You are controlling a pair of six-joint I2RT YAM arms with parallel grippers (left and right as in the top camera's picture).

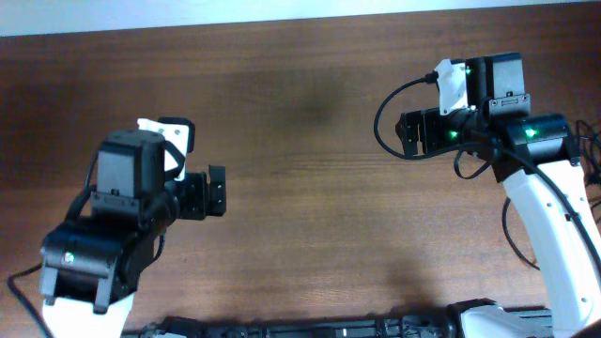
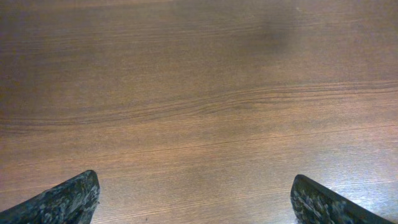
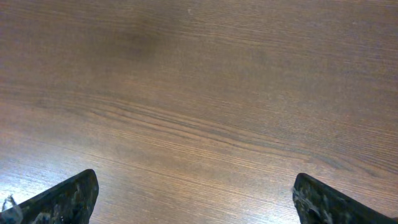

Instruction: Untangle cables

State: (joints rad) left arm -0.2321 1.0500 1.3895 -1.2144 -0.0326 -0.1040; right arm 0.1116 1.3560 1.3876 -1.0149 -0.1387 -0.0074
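The table point(image 1: 300, 141) is dark brown wood with fine grain running across it. A faint darker patch sits on it toward the far edge, between the two arms.

The left arm point(image 1: 113, 225) stands at the near left side of the table. It is black on a white base, with a small green light low on its body. Its jaws point right, toward the middle of the table, and are spread wide, gripping nothing. In the left wrist view the two black fingers point(image 2: 62, 199) sit in the bottom corners, well apart, and only wood grain shows between them.

The right arm point(image 1: 526, 141) stands at the far right side. Its white link runs down to the near right corner, and green lights glow on its black wrist. Its jaws point left and are also released, wide apart and holding nothing. In the right wrist view the fingers point(image 3: 59, 199) show in the two bottom corners in the same way, with plain wood between them.

A thick black wire point(image 1: 380, 122) fixed to the right arm loops out from the wrist to the left and back again.

The two arms are well apart and roughly face each other across the table.

The cables show in the overhead view, running along and beside the arms.
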